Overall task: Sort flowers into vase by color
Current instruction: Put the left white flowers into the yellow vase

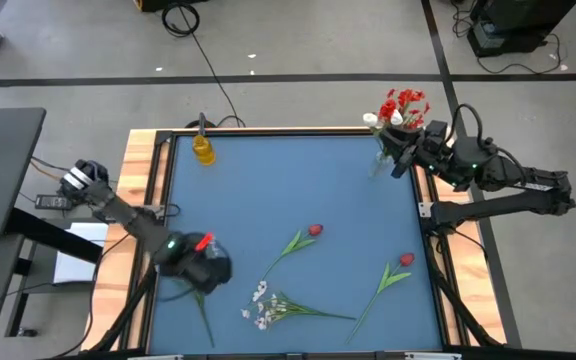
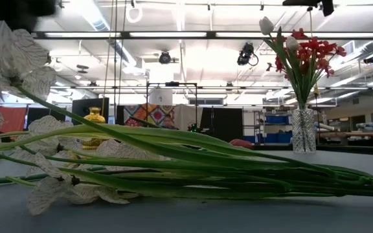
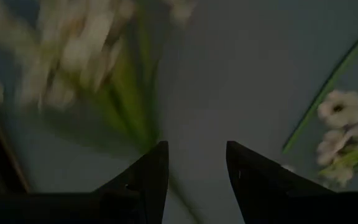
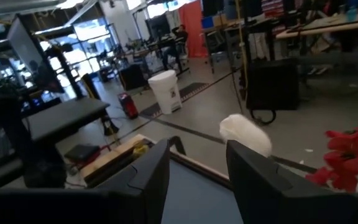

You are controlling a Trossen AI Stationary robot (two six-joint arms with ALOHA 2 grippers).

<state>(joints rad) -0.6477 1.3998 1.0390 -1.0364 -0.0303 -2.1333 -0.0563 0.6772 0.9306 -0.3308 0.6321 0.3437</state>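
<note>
Left pincer (image 1: 201, 272) open, white spray (image 1: 268, 305) beside

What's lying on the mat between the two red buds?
Nothing: in the high view the blue mat is bare between the left red bud and the right red bud.

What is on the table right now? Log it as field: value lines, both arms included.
clear vase: far right corner, holds red blossoms and two white tulips
yellow vase: far left, no flowers seen in it
loose on mat: two red buds, white spray
left gripper: jaws open, low over a green stem
right gripper: jaws open, beside the clear vase
</note>
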